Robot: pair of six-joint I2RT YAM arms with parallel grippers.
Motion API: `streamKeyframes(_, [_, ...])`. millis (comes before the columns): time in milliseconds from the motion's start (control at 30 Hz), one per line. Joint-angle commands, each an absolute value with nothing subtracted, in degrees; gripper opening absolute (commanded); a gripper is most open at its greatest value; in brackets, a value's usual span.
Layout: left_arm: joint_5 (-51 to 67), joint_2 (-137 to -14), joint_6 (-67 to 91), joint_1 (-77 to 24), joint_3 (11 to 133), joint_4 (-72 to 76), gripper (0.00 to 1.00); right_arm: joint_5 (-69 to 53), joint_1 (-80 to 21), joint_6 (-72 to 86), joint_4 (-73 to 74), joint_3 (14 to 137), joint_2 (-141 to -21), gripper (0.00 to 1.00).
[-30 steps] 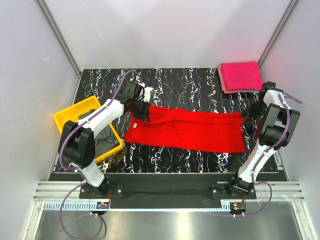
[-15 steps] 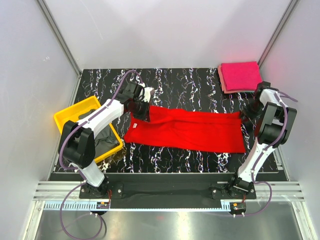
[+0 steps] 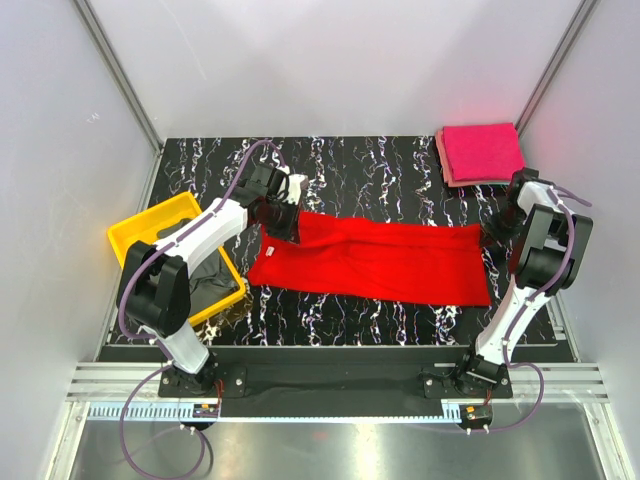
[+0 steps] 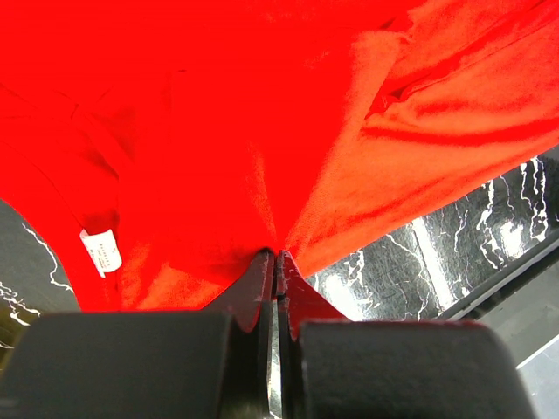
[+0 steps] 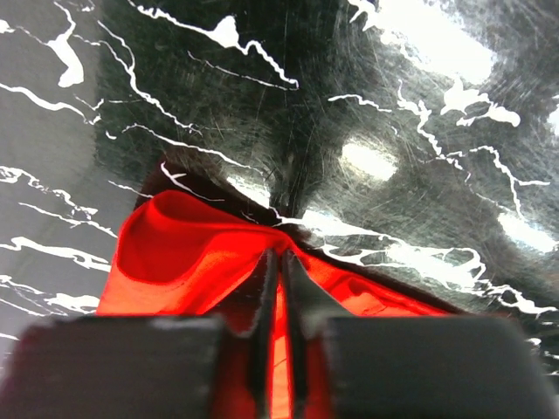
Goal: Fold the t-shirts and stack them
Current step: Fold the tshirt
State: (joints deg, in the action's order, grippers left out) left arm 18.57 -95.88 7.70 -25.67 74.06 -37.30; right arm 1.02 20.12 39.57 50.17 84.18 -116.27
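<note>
A bright red t-shirt lies folded into a long band across the middle of the black marbled table. My left gripper is shut on its far left corner; the left wrist view shows the red cloth pinched between the jaws and a small white neck label. My right gripper is shut on the shirt's far right corner; the right wrist view shows red cloth bunched between the jaws. Folded magenta-pink t-shirts lie stacked at the far right. A dark grey t-shirt lies in the tray.
A yellow plastic tray stands at the table's left edge, next to the left arm. Grey walls and metal posts enclose the table at the back and sides. The table's far edge runs just beyond the pink stack.
The right wrist has lowered slightly at the shirt's right corner. The left arm and the shirt look unmoved.
</note>
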Motion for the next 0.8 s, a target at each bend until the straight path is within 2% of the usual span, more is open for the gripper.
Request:
streamKeyframes(0, [16.88, -94.83, 8.7, -26.1, 74.62, -36.12, 0.0, 1.76, 19.86, 36.83, 48.35, 82.97, -113.56, 0.0])
streamKeyframes(233, [8.28, -93.69, 9.84, -26.28, 73.39, -36.56, 0.0, 5.27, 19.86, 33.23, 44.57, 79.72, -109.6, 0.0])
streamKeyframes(767, [0.18, -98.34, 10.11, -28.03, 73.04, -41.48, 0.0, 9.4, 19.86, 31.82, 36.74, 69.61, -103.54, 0.0])
